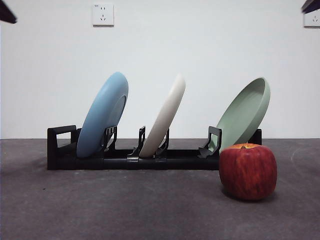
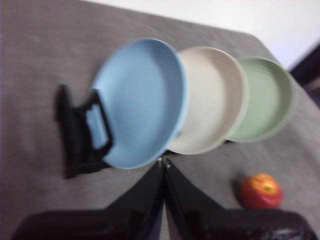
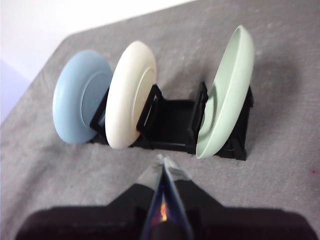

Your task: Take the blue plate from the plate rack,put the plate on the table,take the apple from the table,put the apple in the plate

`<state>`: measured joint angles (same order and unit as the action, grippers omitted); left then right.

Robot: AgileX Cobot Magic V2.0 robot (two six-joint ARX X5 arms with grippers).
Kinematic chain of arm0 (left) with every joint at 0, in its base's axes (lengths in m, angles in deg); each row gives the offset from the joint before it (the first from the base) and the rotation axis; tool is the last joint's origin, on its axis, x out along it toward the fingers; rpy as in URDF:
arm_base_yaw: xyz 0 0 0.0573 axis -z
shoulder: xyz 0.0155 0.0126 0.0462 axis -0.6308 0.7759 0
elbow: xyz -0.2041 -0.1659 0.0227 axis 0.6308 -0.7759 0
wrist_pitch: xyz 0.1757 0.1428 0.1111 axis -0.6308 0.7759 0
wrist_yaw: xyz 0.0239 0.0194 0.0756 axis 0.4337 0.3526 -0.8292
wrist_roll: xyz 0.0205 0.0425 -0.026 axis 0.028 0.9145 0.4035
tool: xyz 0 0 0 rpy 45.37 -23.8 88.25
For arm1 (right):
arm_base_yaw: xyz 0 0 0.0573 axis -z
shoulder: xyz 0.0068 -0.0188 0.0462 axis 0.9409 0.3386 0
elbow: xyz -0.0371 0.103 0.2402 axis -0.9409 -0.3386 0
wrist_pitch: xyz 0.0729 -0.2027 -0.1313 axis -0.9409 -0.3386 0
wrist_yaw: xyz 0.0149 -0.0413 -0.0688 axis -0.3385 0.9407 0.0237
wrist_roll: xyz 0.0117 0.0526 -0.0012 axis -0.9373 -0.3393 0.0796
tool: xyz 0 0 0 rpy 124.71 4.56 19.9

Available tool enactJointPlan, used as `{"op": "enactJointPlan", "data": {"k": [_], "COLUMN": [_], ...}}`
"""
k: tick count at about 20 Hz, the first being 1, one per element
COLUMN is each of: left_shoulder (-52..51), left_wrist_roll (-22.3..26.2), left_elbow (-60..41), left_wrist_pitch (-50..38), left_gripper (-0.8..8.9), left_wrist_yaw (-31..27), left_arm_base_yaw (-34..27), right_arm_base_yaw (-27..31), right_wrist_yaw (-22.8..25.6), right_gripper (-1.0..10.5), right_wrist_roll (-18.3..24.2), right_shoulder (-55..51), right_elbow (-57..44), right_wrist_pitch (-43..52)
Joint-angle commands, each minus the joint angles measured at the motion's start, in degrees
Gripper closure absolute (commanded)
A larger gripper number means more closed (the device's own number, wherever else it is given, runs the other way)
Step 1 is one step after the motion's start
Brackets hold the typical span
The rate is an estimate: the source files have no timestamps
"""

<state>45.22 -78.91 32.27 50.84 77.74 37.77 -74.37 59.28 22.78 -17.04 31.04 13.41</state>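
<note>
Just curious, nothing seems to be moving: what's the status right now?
Left gripper and right gripper: jaws shut, empty, above the table. Blue plate in the plate rack. Apple on table. Nothing blocking.

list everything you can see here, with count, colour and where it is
round matte blue plate: 1, light blue, leaning in the rack's slot nearest the boxy loop end
round cream-white plate: 1, cream white, leaning in the middle slot
round pale green plate: 1, pale green, leaning in the slot at the far end from the loop
long low black plastic plate rack: 1, black, on the table, holding all three plates
red apple: 1, red with yellowish streaks, on the table in front of the green plate's end of the rack
dark grey matte table: 1, dark grey
wall sockets: 2, white, on the back wall
left gripper: 1, black, shut, above the table facing the rack
right gripper: 1, black, shut, above the table facing the rack
</note>
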Motion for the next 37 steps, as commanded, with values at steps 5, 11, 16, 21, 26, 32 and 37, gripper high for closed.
{"op": "enactJointPlan", "data": {"k": [5, 11, 16, 21, 26, 32, 37], "left_shoulder": [5.5, 9.7, 21.6, 34.2, 42.7, 46.4, 46.3], "left_wrist_roll": [1.9, -2.9, -2.4, 2.9, 4.8, 5.6, 5.6], "left_elbow": [4.3, 4.5, 12.7, 24.5, 29.6, 29.6, 29.7], "left_wrist_pitch": [0.9, -6.9, -7.3, -2.9, -2.6, -4.3, -6.0], "left_gripper": [5.82, 4.06, 4.06, 4.07, 4.09, 4.41, 8.21], "left_wrist_yaw": [1.1, 4.1, -1.0, -13.6, -19.8, -20.3, -16.7], "left_arm_base_yaw": [0.8, 4.6, 11.2, 17.4, 21.3, 21.6, 21.6], "right_arm_base_yaw": [0.0, 0.0, 0.0, 0.0, 0.0, 0.0, 0.0], "right_wrist_yaw": [-2.4, -2.4, -2.4, -2.4, -2.4, -2.3, -2.0], "right_gripper": [7.0, 5.4, 5.4, 5.4, 5.4, 5.4, 5.4], "right_wrist_roll": [2.5, 2.5, 2.1, 2.0, 2.1, 2.1, 2.1], "right_shoulder": [5.3, 6.2, 6.2, 6.2, 6.2, 6.2, 6.2], "right_elbow": [1.7, 1.7, 2.0, 2.2, 2.2, 2.2, 2.2], "right_wrist_pitch": [-0.2, -0.2, -0.2, -0.2, -0.2, -0.2, -0.2]}}
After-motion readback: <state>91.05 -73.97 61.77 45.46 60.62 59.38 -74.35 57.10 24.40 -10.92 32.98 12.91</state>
